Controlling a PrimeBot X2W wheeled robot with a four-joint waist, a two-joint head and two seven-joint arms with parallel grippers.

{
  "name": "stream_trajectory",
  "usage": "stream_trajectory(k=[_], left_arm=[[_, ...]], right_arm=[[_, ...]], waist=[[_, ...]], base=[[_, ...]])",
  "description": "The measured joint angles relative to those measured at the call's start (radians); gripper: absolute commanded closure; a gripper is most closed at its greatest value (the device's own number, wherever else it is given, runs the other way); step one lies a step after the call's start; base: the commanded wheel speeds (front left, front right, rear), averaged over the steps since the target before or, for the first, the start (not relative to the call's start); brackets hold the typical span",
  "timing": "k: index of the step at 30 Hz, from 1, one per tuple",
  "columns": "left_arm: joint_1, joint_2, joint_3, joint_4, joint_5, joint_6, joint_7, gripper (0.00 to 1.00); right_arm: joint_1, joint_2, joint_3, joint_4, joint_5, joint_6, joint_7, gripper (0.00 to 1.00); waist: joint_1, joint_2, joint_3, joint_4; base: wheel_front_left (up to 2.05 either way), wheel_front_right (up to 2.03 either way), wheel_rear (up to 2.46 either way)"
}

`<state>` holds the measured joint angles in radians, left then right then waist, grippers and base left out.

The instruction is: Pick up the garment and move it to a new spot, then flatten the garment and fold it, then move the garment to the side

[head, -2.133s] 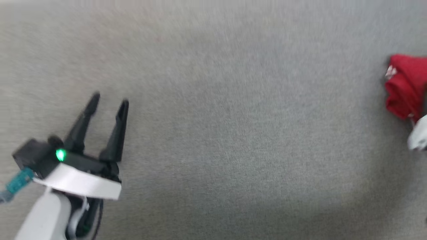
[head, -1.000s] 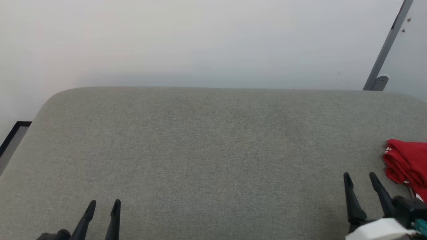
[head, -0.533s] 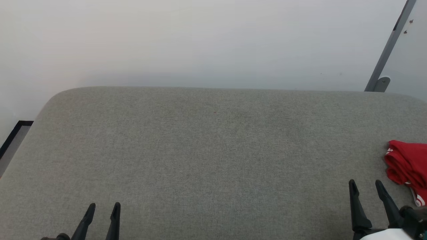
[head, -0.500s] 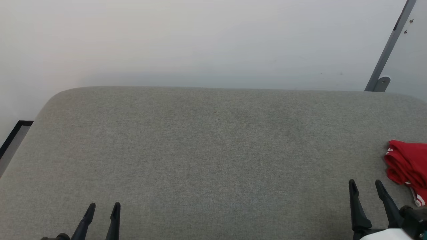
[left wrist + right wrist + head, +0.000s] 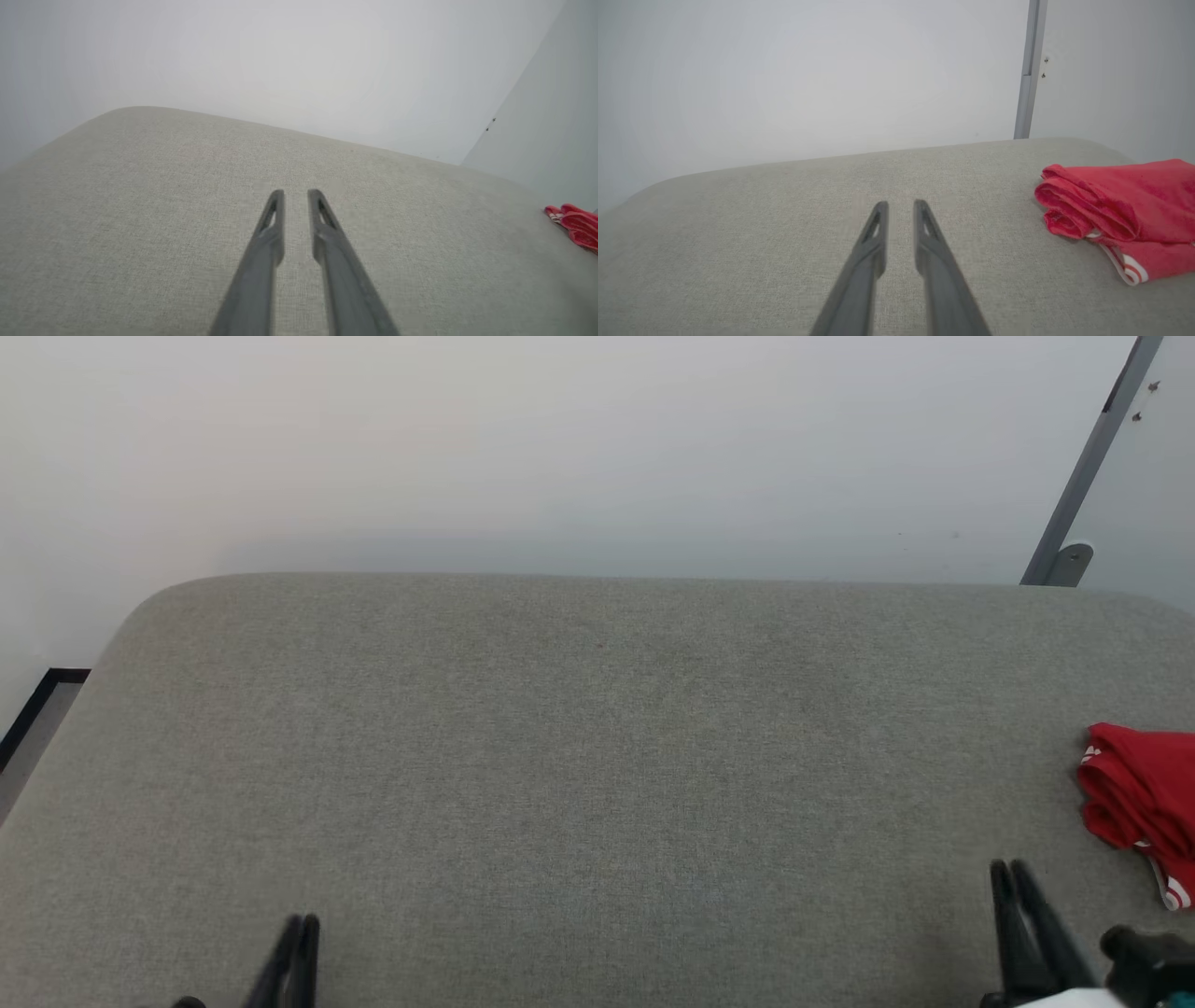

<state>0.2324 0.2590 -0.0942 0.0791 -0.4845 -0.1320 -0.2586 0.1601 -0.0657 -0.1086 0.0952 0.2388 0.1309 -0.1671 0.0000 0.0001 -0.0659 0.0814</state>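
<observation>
On the grey woven cushion (image 5: 597,756), rounded at its far corners, the garment (image 5: 1144,793) lies bunched at the right edge: soft red folds, white-striped trim. Left gripper (image 5: 301,924) and right gripper (image 5: 1008,870) hang over its near edge, slim dark fingers closed together, empty.

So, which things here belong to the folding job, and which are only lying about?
For the job:
- red jersey, bundled on the grey padded surface, at the robot's right
- left hand and right hand, both shut, holding nothing

Only standing about:
- grey metal post
- white wall
</observation>
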Motion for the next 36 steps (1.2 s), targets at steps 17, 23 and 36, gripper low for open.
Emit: stream_trajectory(k=[17, 23, 36], left_arm=[[-0.046, -0.042, 0.025, 0.047, -0.228, 0.000, 0.068, 1.00], [-0.071, -0.055, 0.036, 0.059, -0.314, 0.000, 0.092, 1.00], [-0.117, -0.078, 0.063, 0.079, -0.465, 0.000, 0.137, 1.00]], right_arm=[[-0.033, 0.005, 0.000, 0.043, 0.272, 0.000, 0.058, 1.00], [-0.052, 0.005, 0.000, 0.051, 0.366, 0.000, 0.076, 1.00], [-0.091, 0.006, 0.000, 0.071, 0.552, 0.000, 0.114, 1.00]], waist=[[0.0000, 0.0000, 0.009, -0.010], [0.0000, 0.0000, 0.012, -0.014], [0.0000, 0.0000, 0.019, -0.023]], base=[[0.00, 0.00, 0.00], [0.00, 0.00, 0.00], [0.00, 0.00, 0.00]])
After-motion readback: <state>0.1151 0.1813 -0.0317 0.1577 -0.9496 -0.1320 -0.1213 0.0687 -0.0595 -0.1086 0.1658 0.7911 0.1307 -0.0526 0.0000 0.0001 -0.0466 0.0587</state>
